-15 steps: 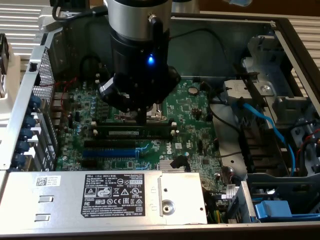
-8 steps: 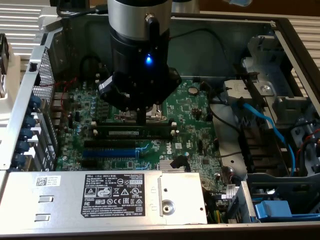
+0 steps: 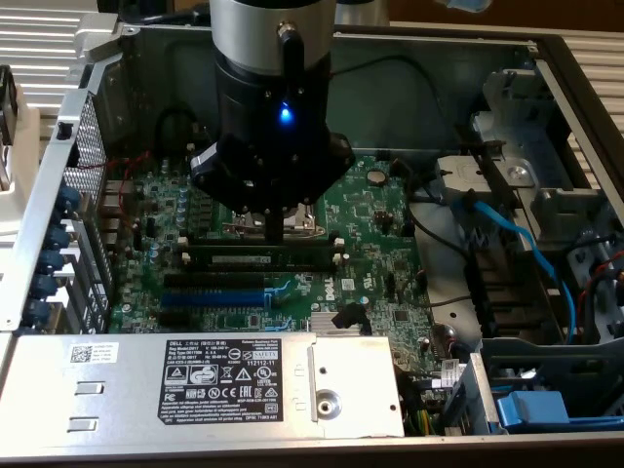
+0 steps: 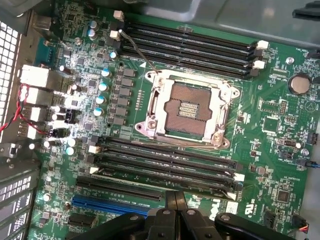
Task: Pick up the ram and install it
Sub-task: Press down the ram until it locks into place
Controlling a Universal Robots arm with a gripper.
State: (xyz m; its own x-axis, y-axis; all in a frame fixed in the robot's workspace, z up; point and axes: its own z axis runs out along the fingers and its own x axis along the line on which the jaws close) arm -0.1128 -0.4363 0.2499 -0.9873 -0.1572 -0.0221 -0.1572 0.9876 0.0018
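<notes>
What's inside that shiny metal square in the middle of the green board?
Inside the metal CPU socket frame sits an empty socket with tiny gold contacts. No processor covers it. Beneath the contacts nothing can be seen.

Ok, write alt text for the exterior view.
Inside an open computer case, the arm's shut tool presses down over the ram, which sits in a black slot on the green motherboard. A blue expansion slot lies beside it and a labelled power supply in front.

The arm's body [image 3: 273, 107] hides what seems the processor socket.
</notes>
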